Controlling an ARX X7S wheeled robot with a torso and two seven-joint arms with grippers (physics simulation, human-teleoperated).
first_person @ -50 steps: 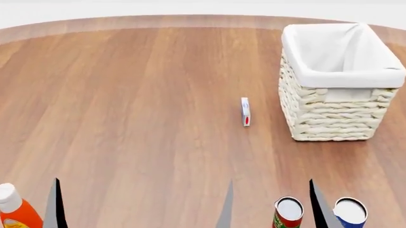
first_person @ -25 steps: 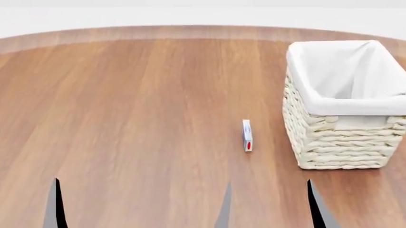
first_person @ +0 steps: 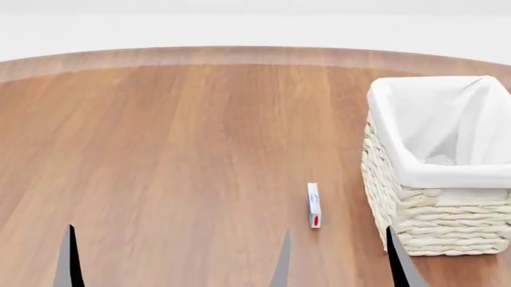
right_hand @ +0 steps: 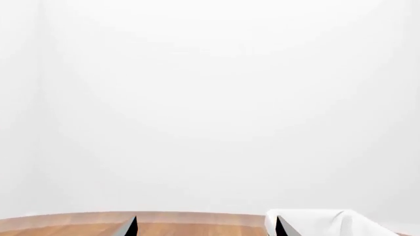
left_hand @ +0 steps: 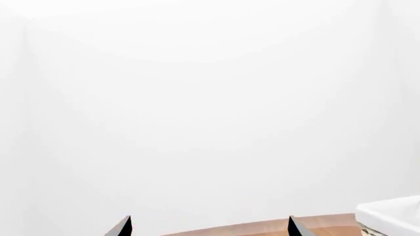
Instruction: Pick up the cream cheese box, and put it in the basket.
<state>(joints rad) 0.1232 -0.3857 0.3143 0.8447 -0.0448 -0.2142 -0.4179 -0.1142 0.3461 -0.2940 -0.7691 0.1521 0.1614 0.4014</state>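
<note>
Over on the right side of the wooden bench (first_person: 176, 149) sits the basket (first_person: 435, 221), a cream woven wicker one with a white cloth liner folded over the rim. It's partly cut off by the head view's right edge. Just beside it, on the side toward the middle of the bench, is the cream cheese box (first_person: 314, 205). It's a thin little white box with its long side running toward the robot, a red patch at the near end and a small blue mark further up. It's close to the basket but not touching it, with bare wood between them.

Both hands are barely in the shot. The left hand (left_hand: 208, 227) only shows two dark finger tips poking in at the edge of its wrist view, set wide apart with nothing between them, so it's spread open and not holding anything. Same deal for the right hand (right_hand: 206, 227): two dark tips, well apart, gap empty. Both wrist cameras mostly see white wall, plus a strip of bench edge and a bit of the white liner.

In the head view the finger tips sit along the bottom edge, and the box is past them.
</note>
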